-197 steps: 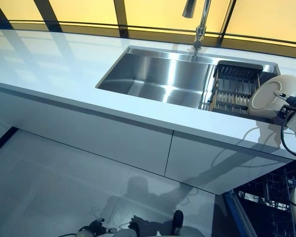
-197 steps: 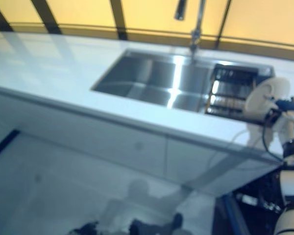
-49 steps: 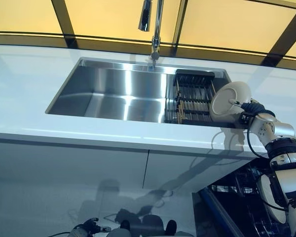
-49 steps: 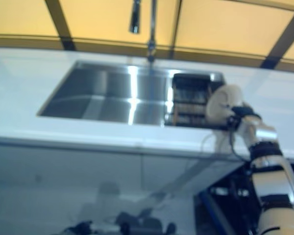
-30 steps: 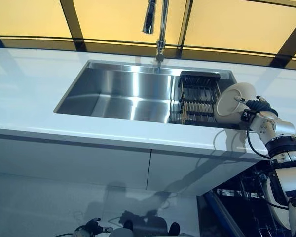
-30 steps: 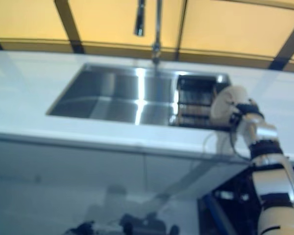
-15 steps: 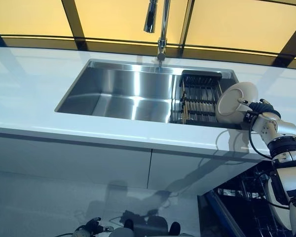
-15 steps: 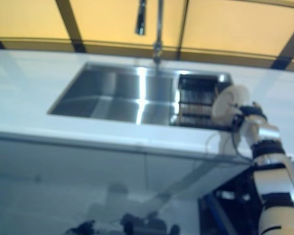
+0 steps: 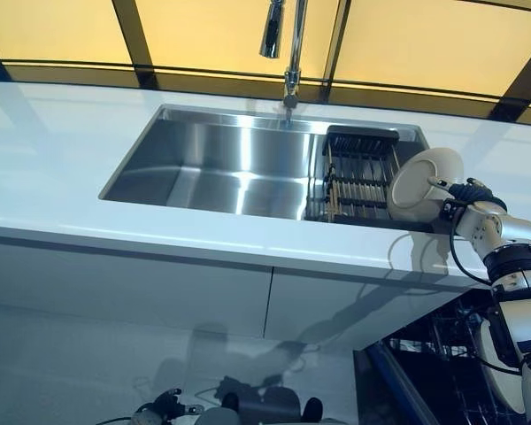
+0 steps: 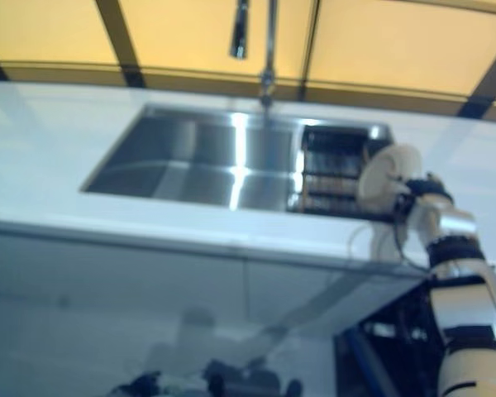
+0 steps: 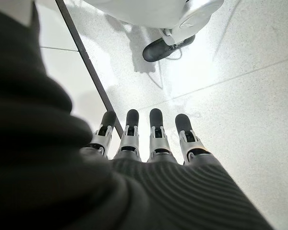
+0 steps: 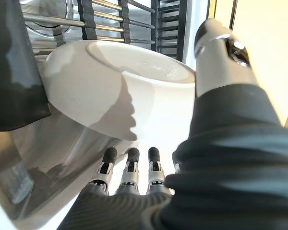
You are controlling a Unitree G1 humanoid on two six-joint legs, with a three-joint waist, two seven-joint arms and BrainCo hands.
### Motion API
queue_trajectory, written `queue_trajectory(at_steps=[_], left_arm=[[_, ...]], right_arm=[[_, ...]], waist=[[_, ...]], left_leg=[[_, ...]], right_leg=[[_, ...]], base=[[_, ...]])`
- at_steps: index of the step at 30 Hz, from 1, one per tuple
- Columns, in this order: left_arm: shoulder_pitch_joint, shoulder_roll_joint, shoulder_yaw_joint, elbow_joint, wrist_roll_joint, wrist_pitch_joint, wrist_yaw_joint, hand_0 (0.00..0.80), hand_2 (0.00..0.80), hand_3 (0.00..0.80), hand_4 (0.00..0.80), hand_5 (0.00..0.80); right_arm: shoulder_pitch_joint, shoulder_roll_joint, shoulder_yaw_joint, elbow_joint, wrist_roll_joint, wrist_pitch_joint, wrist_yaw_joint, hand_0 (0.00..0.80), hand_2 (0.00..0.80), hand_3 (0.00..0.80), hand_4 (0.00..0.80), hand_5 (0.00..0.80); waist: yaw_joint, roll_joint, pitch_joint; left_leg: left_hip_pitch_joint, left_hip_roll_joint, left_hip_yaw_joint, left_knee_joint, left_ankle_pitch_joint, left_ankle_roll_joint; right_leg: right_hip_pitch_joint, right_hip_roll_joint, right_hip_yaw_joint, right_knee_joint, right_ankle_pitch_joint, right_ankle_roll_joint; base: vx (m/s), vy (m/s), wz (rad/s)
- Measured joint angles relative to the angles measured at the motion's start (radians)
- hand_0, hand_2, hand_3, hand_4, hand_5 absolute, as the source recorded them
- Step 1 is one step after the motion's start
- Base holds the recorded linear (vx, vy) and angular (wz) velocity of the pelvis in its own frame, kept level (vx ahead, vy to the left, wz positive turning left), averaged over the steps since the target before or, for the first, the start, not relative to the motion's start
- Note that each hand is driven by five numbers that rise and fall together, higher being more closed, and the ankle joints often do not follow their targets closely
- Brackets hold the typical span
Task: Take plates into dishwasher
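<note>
A white plate [image 9: 423, 184] stands on edge above the counter at the sink's right end, beside the black dish rack [image 9: 358, 173]. My right hand [image 9: 467, 197] is open at the plate. In the right wrist view the plate [image 12: 120, 96] sits between the thumb [image 12: 221, 52] above and the fingers [image 12: 129, 172] below its rim. My left hand [image 11: 149, 139] hangs low over the floor with straight fingers and holds nothing. The open dishwasher [image 9: 442, 354] shows dark racks at the lower right, under the counter.
A steel sink [image 9: 221, 164] with a tall faucet [image 9: 288, 44] is set into the white counter [image 9: 53, 159]. White cabinet fronts [image 9: 159, 283] run below. The dishwasher's blue-edged door [image 9: 394, 385] juts out over the grey floor.
The view has shifted a little over the last seconds. My right hand stays at the plate by the rack, edging slightly to the right; the left hand has also moved.
</note>
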Motion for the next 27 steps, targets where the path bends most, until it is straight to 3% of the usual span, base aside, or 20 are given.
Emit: queue_trajectory(at_steps=[3,8,9,10,27], left_arm=[[0.000,0.002,0.000,-0.004,0.000,0.000,0.000,0.000,0.000,0.000,0.000,0.000],[-0.002,0.008,0.000,-0.009,0.000,0.000,0.000,0.000,0.000,0.000,0.000,0.000],[-0.002,0.010,0.000,-0.010,0.000,0.000,0.000,0.000,0.000,0.000,0.000,0.000],[-0.003,0.010,0.000,-0.011,0.000,0.000,-0.001,0.000,0.000,0.000,0.000,0.000],[-0.016,0.017,0.000,-0.012,-0.001,0.000,-0.001,0.000,0.000,0.000,0.000,0.000]], right_arm=[[0.000,0.000,0.000,0.000,-0.001,0.006,0.000,0.000,0.000,0.000,0.000,0.000],[0.000,0.004,0.004,0.003,-0.004,0.019,-0.004,0.257,0.257,0.257,0.257,0.257],[0.000,0.007,0.004,0.006,-0.004,0.019,-0.005,0.383,0.383,0.383,0.383,0.383],[0.000,0.008,0.005,0.009,-0.004,0.020,-0.005,0.433,0.433,0.433,0.433,0.433],[-0.041,0.021,0.008,0.016,-0.020,0.016,0.001,0.800,0.800,0.800,0.800,0.800]], waist=[[0.002,-0.004,0.001],[0.004,-0.016,0.008],[0.004,-0.018,0.009],[0.005,-0.019,0.010],[0.015,-0.038,0.022]], left_leg=[[0.000,0.000,0.000,0.000,0.000,0.000],[0.000,0.001,0.000,0.000,0.000,0.000],[0.000,0.001,0.000,0.000,0.000,0.000],[-0.001,0.000,0.000,0.000,0.000,0.000],[-0.003,0.000,0.001,-0.001,0.000,0.000]], right_leg=[[0.000,0.000,0.001,0.000,0.000,0.000],[-0.001,0.001,0.001,0.000,0.000,0.000],[-0.001,0.001,0.001,0.000,0.000,0.000],[-0.001,0.000,0.001,0.000,0.000,0.000],[-0.003,0.000,0.002,0.001,0.000,0.000]], base=[[0.000,0.000,0.00],[0.000,0.000,0.00],[0.000,0.000,0.00],[0.000,0.000,0.00],[0.000,0.000,0.00]])
